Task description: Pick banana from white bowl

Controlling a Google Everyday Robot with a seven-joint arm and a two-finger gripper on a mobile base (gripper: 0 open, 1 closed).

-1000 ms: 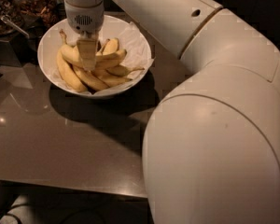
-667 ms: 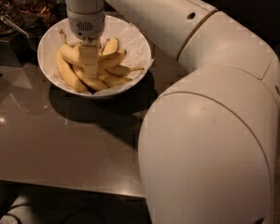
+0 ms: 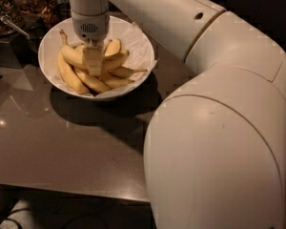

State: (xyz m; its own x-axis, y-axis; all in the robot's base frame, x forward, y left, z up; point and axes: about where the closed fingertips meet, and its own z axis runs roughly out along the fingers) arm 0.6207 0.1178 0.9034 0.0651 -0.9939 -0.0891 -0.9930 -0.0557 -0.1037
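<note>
The white bowl (image 3: 47,42), lined with crinkled white paper, stands at the back left of the table and holds several yellow bananas. The banana (image 3: 72,56) with the long brownish stem lies in the bowl's left half, its stem pointing to the back rim. It runs right, under my gripper. My gripper (image 3: 94,63) hangs straight down from the wrist into the middle of the pile. It touches or nearly touches the bananas and hides part of them.
My large white arm (image 3: 214,128) fills the right half of the view and hides the table there. Dark containers (image 3: 9,8) with brown contents stand behind the bowl at the far left. The grey tabletop (image 3: 62,142) extends toward the front edge.
My gripper has come down a little and shifted slightly right, deeper among the bananas. The bowl and the bananas have not visibly moved.
</note>
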